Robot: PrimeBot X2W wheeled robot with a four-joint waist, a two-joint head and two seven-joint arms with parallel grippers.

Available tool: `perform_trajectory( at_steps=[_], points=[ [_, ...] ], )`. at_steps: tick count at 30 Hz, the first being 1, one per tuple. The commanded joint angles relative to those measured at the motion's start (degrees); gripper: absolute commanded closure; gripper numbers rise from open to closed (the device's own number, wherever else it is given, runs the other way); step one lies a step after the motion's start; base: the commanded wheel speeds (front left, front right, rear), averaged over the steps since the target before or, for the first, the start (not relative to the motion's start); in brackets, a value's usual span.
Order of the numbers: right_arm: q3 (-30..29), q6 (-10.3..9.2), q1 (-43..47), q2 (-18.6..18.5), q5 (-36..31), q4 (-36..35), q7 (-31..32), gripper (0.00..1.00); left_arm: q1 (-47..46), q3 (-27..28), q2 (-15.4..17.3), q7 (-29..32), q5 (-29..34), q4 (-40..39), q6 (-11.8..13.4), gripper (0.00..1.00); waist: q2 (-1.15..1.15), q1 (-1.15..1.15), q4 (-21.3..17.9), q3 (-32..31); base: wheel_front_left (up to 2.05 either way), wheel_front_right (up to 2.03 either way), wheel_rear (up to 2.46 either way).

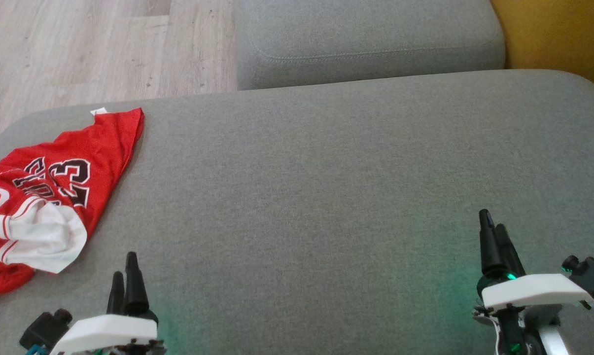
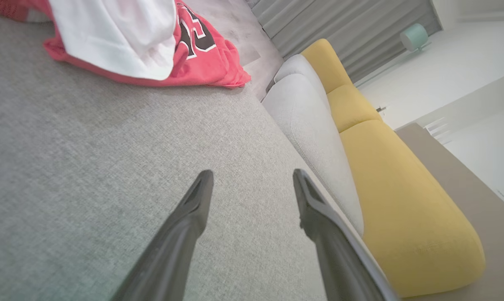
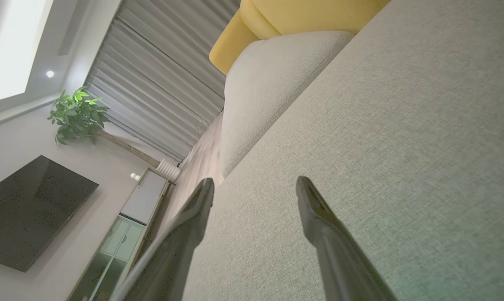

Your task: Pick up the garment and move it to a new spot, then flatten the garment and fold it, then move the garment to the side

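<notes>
The garment [image 1: 55, 192] is a red jersey with black-and-white lettering and a white lining turned out, lying crumpled at the left end of the grey cushion [image 1: 316, 197]. In the left wrist view the garment [image 2: 143, 46] lies at the top left, well ahead of the fingers. My left gripper [image 1: 124, 268] hovers low near the front edge, just right of the jersey, open and empty [image 2: 252, 175]. Far to the right my right gripper [image 1: 491, 224] is also open with nothing between its fingers [image 3: 256, 182].
A second grey cushion [image 1: 370, 44] stands behind the big one, with a yellow cushion [image 1: 558, 34] at the back right. Wooden floor [image 1: 80, 49] lies beyond the left rear edge. The wrist views show curtains [image 3: 159, 83], a plant [image 3: 78, 115] and a television [image 3: 30, 209].
</notes>
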Motion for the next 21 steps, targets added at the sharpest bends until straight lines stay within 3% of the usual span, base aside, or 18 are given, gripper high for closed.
perform_trajectory(
  at_steps=[1, 21],
  points=[
    [1.2, -0.02, -3.0, -1.0, -2.6, -1.7, -1.0, 0.00, -2.8, 0.3, 1.2, -0.8, 2.7, -1.3, 0.0, 0.00, 0.00, 0.00, 0.0, -0.1, 0.00, 0.00, 0.00],
    [4.3, -0.03, -3.1, -1.5, -18.6, -0.4, -4.3, 0.00, -3.6, -1.1, 3.1, -4.2, 18.7, 1.1, 0.9, 0.00, 0.00, 0.00, 0.1, -0.5, 0.00, 0.00, 0.00]
  ],
)
